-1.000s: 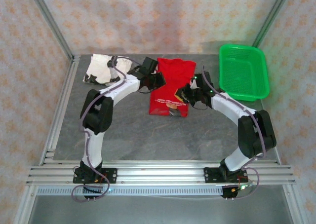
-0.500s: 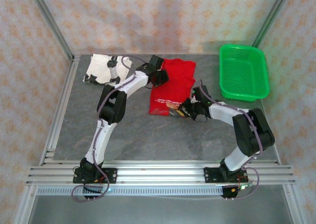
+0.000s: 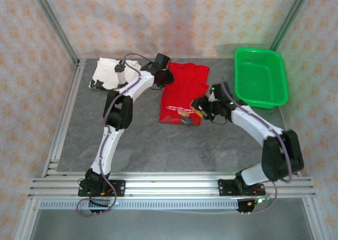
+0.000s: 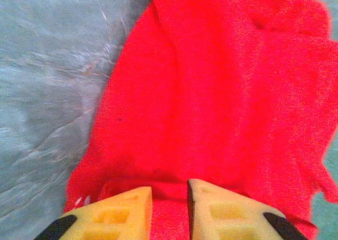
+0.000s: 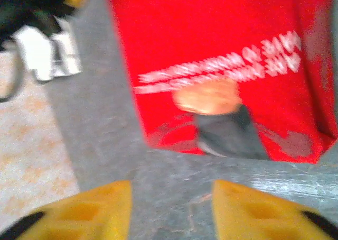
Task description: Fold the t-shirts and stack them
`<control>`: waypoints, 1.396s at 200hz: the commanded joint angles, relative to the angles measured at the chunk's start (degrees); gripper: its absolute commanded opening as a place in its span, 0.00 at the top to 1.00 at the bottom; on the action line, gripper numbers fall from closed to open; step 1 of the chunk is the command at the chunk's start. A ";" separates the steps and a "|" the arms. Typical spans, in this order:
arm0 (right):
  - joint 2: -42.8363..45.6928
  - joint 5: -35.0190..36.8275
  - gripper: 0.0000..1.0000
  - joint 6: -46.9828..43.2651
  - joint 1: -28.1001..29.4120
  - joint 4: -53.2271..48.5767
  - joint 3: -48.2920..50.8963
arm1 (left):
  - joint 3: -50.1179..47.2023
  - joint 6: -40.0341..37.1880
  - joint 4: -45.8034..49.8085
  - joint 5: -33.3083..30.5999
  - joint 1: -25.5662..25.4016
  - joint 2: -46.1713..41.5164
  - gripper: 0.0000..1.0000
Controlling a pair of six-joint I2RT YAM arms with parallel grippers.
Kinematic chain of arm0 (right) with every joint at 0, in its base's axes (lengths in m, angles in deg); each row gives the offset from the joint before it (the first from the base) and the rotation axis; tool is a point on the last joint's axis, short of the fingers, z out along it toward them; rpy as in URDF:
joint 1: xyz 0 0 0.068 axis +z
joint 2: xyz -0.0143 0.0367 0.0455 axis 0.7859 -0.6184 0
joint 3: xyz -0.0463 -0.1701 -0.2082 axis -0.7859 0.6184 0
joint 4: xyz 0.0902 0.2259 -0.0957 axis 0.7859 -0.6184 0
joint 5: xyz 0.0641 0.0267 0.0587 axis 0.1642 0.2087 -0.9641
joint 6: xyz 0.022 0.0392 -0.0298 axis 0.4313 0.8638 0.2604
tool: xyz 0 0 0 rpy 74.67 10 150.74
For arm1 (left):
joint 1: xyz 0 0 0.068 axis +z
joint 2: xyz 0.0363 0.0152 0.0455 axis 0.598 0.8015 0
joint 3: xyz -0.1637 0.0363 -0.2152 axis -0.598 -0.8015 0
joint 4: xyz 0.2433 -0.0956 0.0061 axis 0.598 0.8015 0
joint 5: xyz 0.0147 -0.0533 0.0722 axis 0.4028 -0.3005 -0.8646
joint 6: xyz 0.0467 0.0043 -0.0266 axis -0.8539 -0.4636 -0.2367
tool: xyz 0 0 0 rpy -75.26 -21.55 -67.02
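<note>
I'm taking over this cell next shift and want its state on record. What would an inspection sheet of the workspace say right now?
Surface: grey table, nothing spilled on it.
Job's things: red t-shirt lies flat mid-table, print at its near end; white t-shirt lies at the far left corner; the two are apart, not stacked.
Clutter: green basket at the far right, clear of both shirts.
Grippers: left gripper over the red t-shirt, jaws slightly parted; right gripper open over bare table beside the printed end.
Cables: cable loops above the left arm.
Surroundings: patterned walls; aluminium rails along the near edge.
</note>
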 commanded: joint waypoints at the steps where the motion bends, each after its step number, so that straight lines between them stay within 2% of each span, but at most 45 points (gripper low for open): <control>1: 9.00 2.25 0.35 -6.59 -5.12 -15.65 -4.82 | -2.64 -3.64 1.08 -3.25 2.35 -18.22 0.53; 9: 11.18 1.99 0.27 -9.21 -7.74 -20.42 -6.18 | -5.49 -4.46 0.74 -2.97 2.86 -22.74 0.44; 25: 15.59 1.84 0.18 -15.53 -12.47 -29.67 -8.92 | -12.37 -5.14 1.30 -2.87 4.20 -33.51 0.33; 39: 17.23 -0.82 0.16 -19.75 -16.17 -35.62 -9.99 | -19.92 -4.96 1.20 -1.97 5.20 -41.96 0.25; 57: 18.03 -4.90 0.15 -20.91 -18.54 -38.06 -8.67 | -28.46 -5.00 4.53 -1.97 5.51 -50.94 0.21; 78: 19.70 -12.20 0.15 -16.86 -18.68 -30.61 -1.94 | -40.65 -2.44 4.68 1.75 5.15 -59.01 0.20; 92: 20.61 -18.13 0.16 -11.18 -18.67 -19.98 4.50 | -49.55 -0.12 1.97 5.17 4.10 -62.54 0.21; 105: 20.48 -20.39 0.19 -5.77 -18.64 -10.32 10.61 | -57.20 2.49 -2.25 6.61 1.50 -64.42 0.24; 120: 17.96 -21.83 0.25 -2.31 -17.66 -2.53 15.72 | -63.85 5.92 -8.12 8.30 -2.15 -63.67 0.27; 138: 13.72 -20.55 0.27 -2.89 -14.30 0.66 17.55 | -68.52 9.41 -14.46 9.50 -5.44 -60.24 0.31; 162: 7.19 -19.09 0.32 -0.25 -10.89 8.69 19.73 | -72.98 13.84 -22.58 10.65 -6.19 -55.17 0.36; 204: -3.72 -16.34 0.37 0.24 -8.24 14.41 19.12 | -74.28 16.05 -28.02 10.64 -6.60 -48.33 0.38; 279: -15.34 -15.78 0.42 3.26 -7.72 23.35 16.21 | -70.32 18.68 -32.53 8.18 -6.97 -36.60 0.43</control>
